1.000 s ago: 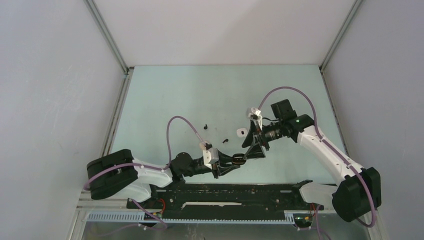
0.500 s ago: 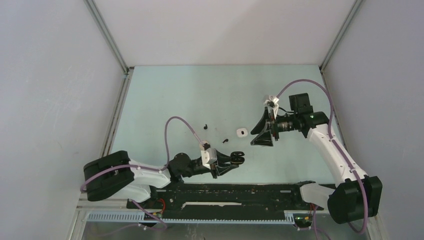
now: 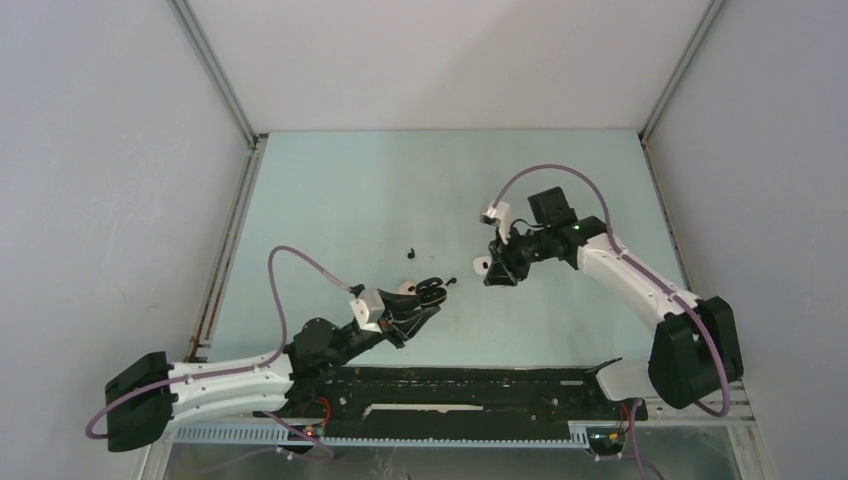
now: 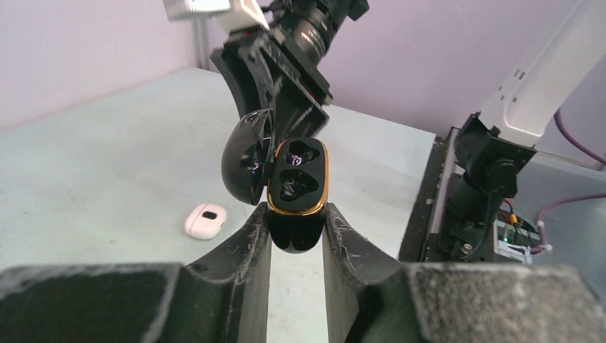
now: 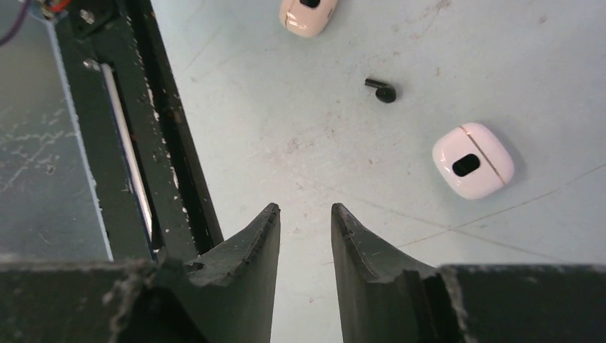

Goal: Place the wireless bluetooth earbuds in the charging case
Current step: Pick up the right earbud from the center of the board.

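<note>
Left gripper (image 4: 296, 211): jaws pinch a glossy black charging case with a gold rim (image 4: 296, 187) by its lower body and hold it upright above the pale green desk (image 3: 340, 190). The case's domed black lid (image 4: 246, 158) is swung open to one side. Two dark wells show inside. Only purple glints are visible in them, so I can't tell if anything sits there. The case bottom is visible between the jaws.

Right gripper (image 5: 305, 211): jaws slightly apart with nothing between them, over bare desk beside the black base rail (image 5: 168, 143). In the left wrist view it sits close behind the black case, with its top cut off by the frame.

Cases, three:
- The black one in the left jaws.
- A rounded white case with a dark oval window (image 5: 473, 160), lying on the desk. From above the right gripper partly covers it.
- A rounded cream case (image 5: 307, 13), also on the desk and clipped by the top edge of the right wrist view. From above the left gripper mostly hides it.

Earbuds, two made out, both loose on the desk:
- The near black earbud (image 3: 452, 281) lies between the white and cream cases.
- The far black earbud (image 3: 411, 253) lies further back, apart from the rest, and is too small to read its orientation.
</note>
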{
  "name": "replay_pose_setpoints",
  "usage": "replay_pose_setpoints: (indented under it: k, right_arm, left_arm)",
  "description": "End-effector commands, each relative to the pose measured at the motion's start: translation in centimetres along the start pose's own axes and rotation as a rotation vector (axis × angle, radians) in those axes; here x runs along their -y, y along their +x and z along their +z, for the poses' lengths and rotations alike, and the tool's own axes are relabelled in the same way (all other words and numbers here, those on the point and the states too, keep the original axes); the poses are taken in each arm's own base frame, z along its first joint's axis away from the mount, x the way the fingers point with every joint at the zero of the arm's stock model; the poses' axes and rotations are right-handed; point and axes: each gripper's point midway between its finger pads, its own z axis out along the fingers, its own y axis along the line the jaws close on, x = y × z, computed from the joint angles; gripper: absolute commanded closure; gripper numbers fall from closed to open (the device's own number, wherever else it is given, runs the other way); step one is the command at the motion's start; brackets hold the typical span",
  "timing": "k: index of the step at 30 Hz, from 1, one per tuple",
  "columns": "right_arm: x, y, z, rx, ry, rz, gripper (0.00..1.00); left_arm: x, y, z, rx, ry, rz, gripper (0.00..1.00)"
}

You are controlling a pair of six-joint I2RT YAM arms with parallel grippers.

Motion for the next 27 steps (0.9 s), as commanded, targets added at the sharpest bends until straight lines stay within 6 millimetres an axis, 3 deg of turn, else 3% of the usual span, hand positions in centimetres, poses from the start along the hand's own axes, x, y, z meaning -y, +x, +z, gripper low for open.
replay_pose_setpoints:
  k: [1, 11, 16, 21, 27]
  right_arm:
    - [1.4, -1.3, 2.8, -0.059, 0.09, -0.026, 0.65]
    - [4.4, -1.2, 8.7, -0.231, 0.107, 0.168, 0.65]
    - [5.9, 0.0, 11.1, -0.311, 0.158, 0.193, 0.61]
    - [6.7, 1.9, 11.9, -0.382, 0.195, 0.212, 0.58]
    - [6.7, 2.3, 12.5, -0.39, 0.178, 0.205, 0.56]
  left_arm:
    - [-3.0, 1.0, -1.8, -0.041, -0.15, 0.042, 1.0]
    - [-3.4, 0.5, -2.9, -0.026, -0.178, 0.021, 1.0]
    - [-3.5, 0.0, -3.4, -0.018, -0.187, 0.029, 1.0]
    - [-3.6, -0.1, -3.5, -0.016, -0.191, 0.029, 1.0]
    - [-3.5, 0.1, -3.1, -0.035, -0.184, 0.037, 1.0]
